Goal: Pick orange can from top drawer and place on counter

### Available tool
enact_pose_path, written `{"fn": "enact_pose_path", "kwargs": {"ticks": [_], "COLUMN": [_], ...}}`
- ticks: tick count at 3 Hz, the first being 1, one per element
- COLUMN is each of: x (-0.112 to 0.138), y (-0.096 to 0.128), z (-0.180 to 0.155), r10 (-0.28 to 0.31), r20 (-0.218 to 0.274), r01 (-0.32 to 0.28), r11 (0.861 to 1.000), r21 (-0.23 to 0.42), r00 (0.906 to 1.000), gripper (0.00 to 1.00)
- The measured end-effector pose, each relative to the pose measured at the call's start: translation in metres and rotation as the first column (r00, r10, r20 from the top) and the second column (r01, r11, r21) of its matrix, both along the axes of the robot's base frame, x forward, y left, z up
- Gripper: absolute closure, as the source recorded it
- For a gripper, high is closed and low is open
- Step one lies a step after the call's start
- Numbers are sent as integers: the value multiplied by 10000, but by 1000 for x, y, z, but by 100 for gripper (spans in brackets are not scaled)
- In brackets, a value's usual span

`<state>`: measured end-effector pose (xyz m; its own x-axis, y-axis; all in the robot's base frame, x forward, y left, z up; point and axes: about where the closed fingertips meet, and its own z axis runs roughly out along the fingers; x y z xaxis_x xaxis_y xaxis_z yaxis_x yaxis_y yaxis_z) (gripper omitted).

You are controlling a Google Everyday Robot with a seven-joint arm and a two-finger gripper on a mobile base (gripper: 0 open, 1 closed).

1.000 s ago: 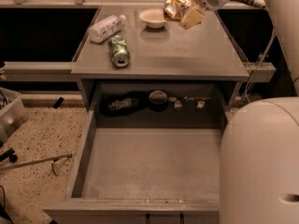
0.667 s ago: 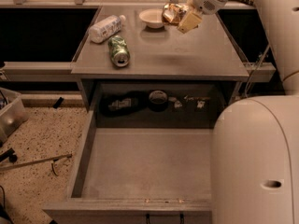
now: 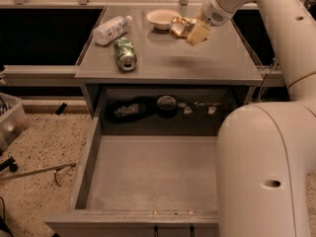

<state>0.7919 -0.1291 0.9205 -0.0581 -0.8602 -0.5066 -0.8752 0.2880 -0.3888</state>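
While the gripper hangs above the counter, fingers clasping the orange can, top drawer open below; speckled floor

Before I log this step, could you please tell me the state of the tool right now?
The tool is closed on the orange can, above the counter near the bowl.

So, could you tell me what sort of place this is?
Likely a test kitchen: counter with bowl, open drawer below, speckled floor. The end effector holds the orange can over the counter, beside the bowl.
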Motion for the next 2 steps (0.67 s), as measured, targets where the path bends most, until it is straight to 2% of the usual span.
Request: {"fn": "enact_pose_path", "kwargs": {"ticks": [2], "x": [-4], "y": [7], "z": [-29], "r10": [310], "r20": [-625], "r01": [-295], "r11": [9992], "r21": [257], "r00": [9976], "gripper": [100]}}
